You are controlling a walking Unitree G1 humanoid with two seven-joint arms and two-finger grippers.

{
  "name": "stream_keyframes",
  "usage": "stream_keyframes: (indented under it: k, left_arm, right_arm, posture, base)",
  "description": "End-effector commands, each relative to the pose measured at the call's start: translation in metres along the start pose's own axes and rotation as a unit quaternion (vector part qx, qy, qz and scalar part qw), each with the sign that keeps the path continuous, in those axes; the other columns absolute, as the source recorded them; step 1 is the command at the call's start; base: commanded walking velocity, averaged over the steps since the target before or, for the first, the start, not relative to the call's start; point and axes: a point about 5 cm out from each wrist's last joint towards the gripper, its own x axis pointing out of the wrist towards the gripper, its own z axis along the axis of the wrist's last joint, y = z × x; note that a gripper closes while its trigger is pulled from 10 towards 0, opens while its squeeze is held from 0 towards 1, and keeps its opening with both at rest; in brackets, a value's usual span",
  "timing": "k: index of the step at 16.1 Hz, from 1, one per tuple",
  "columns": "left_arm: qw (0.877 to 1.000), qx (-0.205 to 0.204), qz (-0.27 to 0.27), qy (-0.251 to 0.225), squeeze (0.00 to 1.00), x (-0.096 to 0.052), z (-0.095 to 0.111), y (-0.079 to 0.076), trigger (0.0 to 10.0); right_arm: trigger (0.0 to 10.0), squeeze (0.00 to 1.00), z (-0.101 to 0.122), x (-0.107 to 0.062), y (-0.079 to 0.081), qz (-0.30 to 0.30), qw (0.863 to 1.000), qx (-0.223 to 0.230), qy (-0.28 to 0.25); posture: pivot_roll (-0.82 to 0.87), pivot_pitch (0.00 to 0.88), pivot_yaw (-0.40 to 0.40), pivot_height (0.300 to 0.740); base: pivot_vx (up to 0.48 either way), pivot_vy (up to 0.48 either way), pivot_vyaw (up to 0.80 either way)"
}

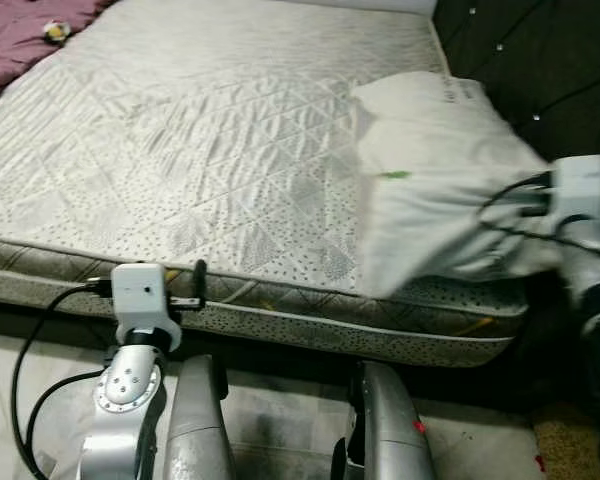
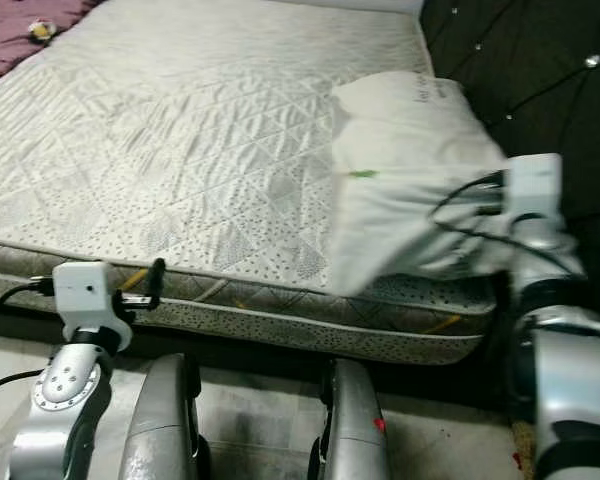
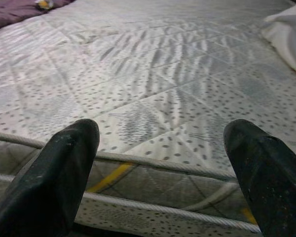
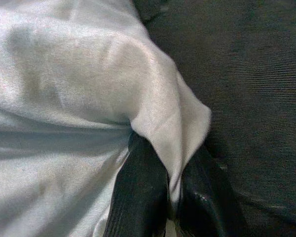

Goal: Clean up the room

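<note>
The right gripper (image 4: pixel 170 197) had its fingers pinched tight on a corner of the white pillow (image 1: pixel 440 170), which lay at the mattress's (image 1: pixel 200 150) right front corner. The left gripper (image 3: pixel 163 173) hovered wide open and empty by the front edge

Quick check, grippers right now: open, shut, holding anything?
Left gripper: open, holding nothing, at the mattress edge.
Right gripper: shut on a corner of the white pillow.
</note>
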Motion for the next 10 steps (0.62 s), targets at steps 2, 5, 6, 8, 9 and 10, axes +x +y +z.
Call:
stream_keyframes:
  k: [2, 5, 6, 8, 9, 10]
  left_arm:
    - [1.000, 0.005, 0.001, 0.003, 0.00, -0.002, -0.002, 0.000, 10.0]
    - [1.000, 0.004, -0.006, 0.005, 0.00, 0.000, -0.002, -0.002, 10.0]
    - [1.000, 0.004, -0.005, 0.004, 0.00, 0.000, -0.002, -0.002, 10.0]
    - [1.000, 0.007, -0.009, 0.003, 0.00, 0.001, -0.001, -0.001, 10.0]
    - [1.000, 0.008, -0.010, 0.002, 0.00, 0.000, -0.001, -0.001, 10.0]
    - [1.000, 0.009, -0.009, 0.002, 0.00, 0.001, -0.001, 0.000, 10.0]
  right_arm:
    - [0.0, 0.00, 0.006, -0.003, -0.035, -0.054, 0.998, 0.010, -0.013]
    - [0.0, 0.00, -0.030, -0.007, -0.029, -0.046, 0.998, 0.017, 0.028]
    - [0.0, 0.00, -0.032, -0.007, -0.027, -0.044, 0.998, 0.020, 0.031]
    - [0.0, 0.00, -0.054, -0.011, -0.004, -0.011, 0.998, 0.037, 0.045]
    - [0.0, 0.00, -0.066, -0.014, 0.013, 0.007, 0.998, 0.042, 0.050]
    - [0.0, 0.00, -0.070, -0.015, 0.019, 0.015, 0.998, 0.044, 0.050]
  posture:
    - [0.09, 0.000, -0.059, 0.560]
    - [0.09, 0.000, -0.051, 0.560]
    - [0.09, 0.000, -0.050, 0.560]
    - [0.09, 0.000, -0.044, 0.560]
    - [0.10, 0.000, -0.043, 0.560]
    - [0.10, 0.000, -0.043, 0.560]
  base:
    - [0.000, 0.000, 0.00]
    - [0.000, 0.000, 0.00]
    - [0.000, 0.000, 0.00]
    - [0.000, 0.000, 0.00]
    - [0.000, 0.000, 0.00]
    - [0.000, 0.000, 0.00]
